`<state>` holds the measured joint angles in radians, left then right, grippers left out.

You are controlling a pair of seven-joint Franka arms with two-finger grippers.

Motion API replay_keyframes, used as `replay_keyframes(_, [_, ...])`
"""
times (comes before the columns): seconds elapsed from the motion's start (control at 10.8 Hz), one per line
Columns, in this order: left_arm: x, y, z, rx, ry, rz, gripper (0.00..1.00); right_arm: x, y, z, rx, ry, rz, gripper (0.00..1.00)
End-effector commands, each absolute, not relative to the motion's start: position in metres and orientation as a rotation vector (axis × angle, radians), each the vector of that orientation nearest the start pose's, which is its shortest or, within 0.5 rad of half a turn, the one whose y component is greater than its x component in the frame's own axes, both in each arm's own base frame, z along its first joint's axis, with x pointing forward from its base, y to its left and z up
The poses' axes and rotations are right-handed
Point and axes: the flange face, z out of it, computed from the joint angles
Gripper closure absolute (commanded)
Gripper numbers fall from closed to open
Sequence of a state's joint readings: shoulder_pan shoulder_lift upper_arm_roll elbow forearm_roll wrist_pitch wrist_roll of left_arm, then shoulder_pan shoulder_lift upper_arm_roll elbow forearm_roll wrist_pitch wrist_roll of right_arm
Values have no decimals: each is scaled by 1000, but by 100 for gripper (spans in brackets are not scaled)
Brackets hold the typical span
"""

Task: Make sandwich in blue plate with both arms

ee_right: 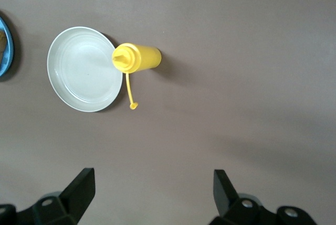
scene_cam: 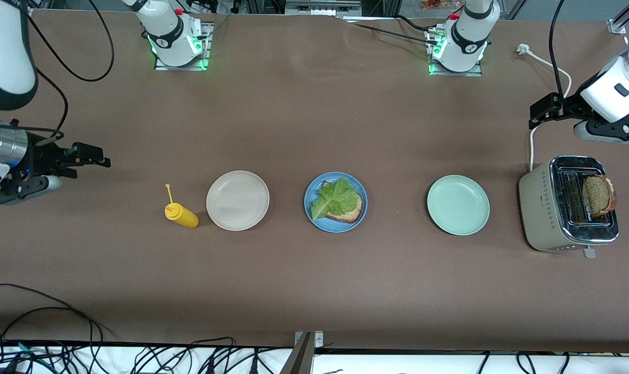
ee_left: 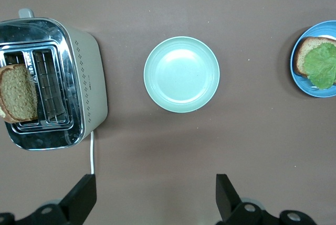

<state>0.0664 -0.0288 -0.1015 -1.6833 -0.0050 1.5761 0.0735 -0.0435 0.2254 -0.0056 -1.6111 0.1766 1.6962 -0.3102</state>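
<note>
The blue plate [scene_cam: 310, 193] [ee_left: 314, 93] lies mid-table, and its edge also shows in the right wrist view [ee_right: 6, 46]. On it rests one brown bread slice [scene_cam: 352, 213] [ee_left: 306, 48] with a green lettuce leaf [scene_cam: 336, 197] [ee_left: 323, 65] on top. A second bread slice [scene_cam: 599, 195] [ee_left: 18, 93] stands up out of a slot of the toaster [scene_cam: 540, 208] [ee_left: 89, 78] at the left arm's end. My left gripper [scene_cam: 540, 111] [ee_left: 156, 183] hangs open and empty over bare table beside the toaster. My right gripper [scene_cam: 93, 156] [ee_right: 154, 180] hangs open and empty over the right arm's end.
A pale mint-green plate [scene_cam: 458, 204] [ee_left: 181, 74] lies between the blue plate and the toaster. A beige-white plate [scene_cam: 237, 200] [ee_right: 84, 68] and a lying yellow squeeze bottle [scene_cam: 182, 214] [ee_right: 137, 57] are toward the right arm's end. The toaster's white cable [scene_cam: 532, 140] runs across the table.
</note>
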Motion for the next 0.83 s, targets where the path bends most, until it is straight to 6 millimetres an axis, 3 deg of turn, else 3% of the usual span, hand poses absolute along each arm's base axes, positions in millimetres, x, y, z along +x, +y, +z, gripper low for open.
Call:
replay_keyframes(0.0, [539, -22, 591, -3150, 190, 130, 0, 581, 9, 509, -2981, -175, 147, 0])
replay_keyframes(0.37, [539, -22, 591, -3150, 190, 130, 0, 555, 7, 566, -3030, -104, 58, 0])
replay_keyframes(0.74, [539, -23, 591, -3150, 192, 128, 0, 547, -2, 582, -3051, -85, 20, 0])
